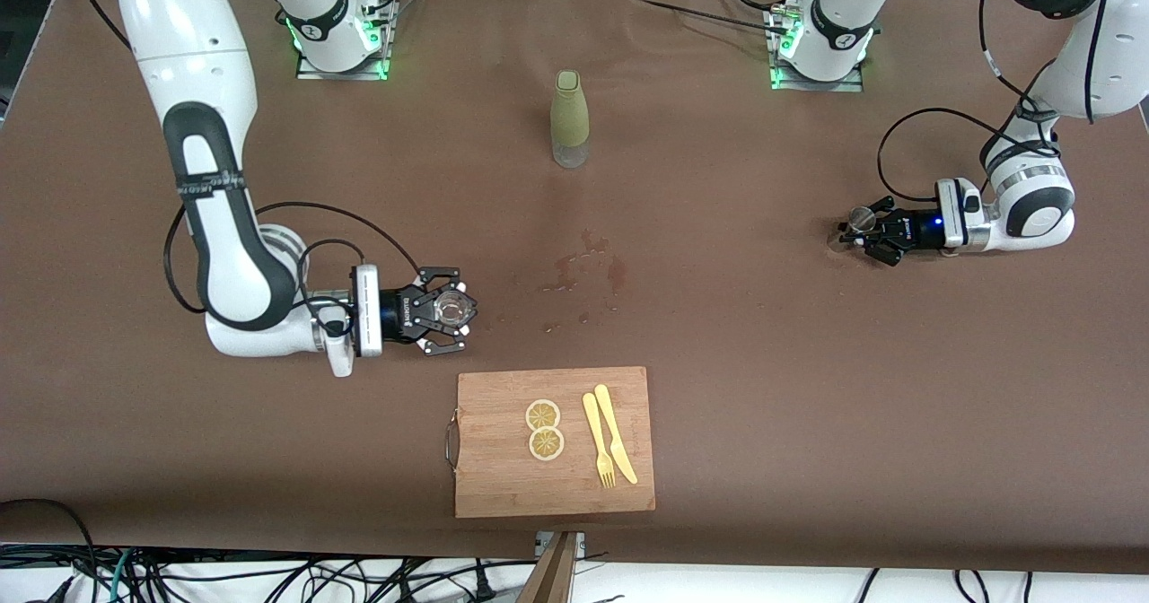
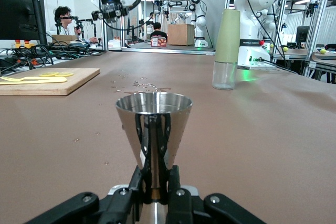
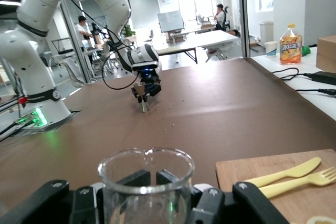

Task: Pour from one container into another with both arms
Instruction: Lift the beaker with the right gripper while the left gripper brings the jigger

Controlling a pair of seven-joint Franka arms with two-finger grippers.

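you had little to read here. the orange juice bottle (image 3: 290, 37) on a side table in the right wrist view carried a label, too small to make out. markings on the arm bases and grippers stayed illegible.

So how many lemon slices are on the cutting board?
2: both lemon slices lie side by side on the cutting board, beside the fork and knife. None appears hidden.

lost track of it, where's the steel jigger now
The jigger stands upright in the left gripper, toward the left arm's end of the table.
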